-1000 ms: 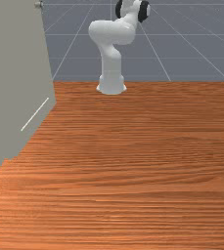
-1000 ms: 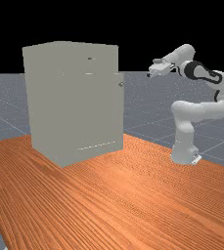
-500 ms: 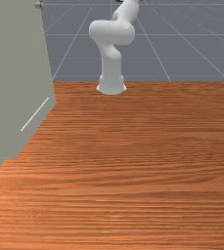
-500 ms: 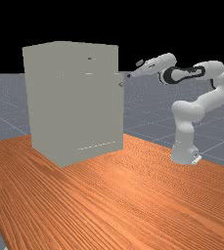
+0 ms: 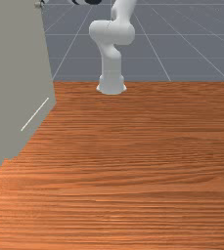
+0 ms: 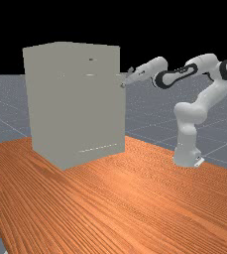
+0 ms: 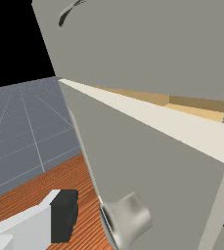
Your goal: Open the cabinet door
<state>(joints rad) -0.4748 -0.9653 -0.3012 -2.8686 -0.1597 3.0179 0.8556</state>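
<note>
- My tool [image 6: 126,78], at the far view's upper middle, stands spread wide: one finger [image 7: 64,215] beside the knob [image 7: 133,217], the other past the free edge of the door [image 7: 147,156].
- The door is ajar; a slim gap parts its pale edge from the cabinet [image 6: 75,104], tan interior [image 7: 196,111] inside.
- The frame cuts off that farther finger; I can't tell whether either touches anything.
- Door flat grey; knob silvery, rounded, at the front view's upper left.
</note>
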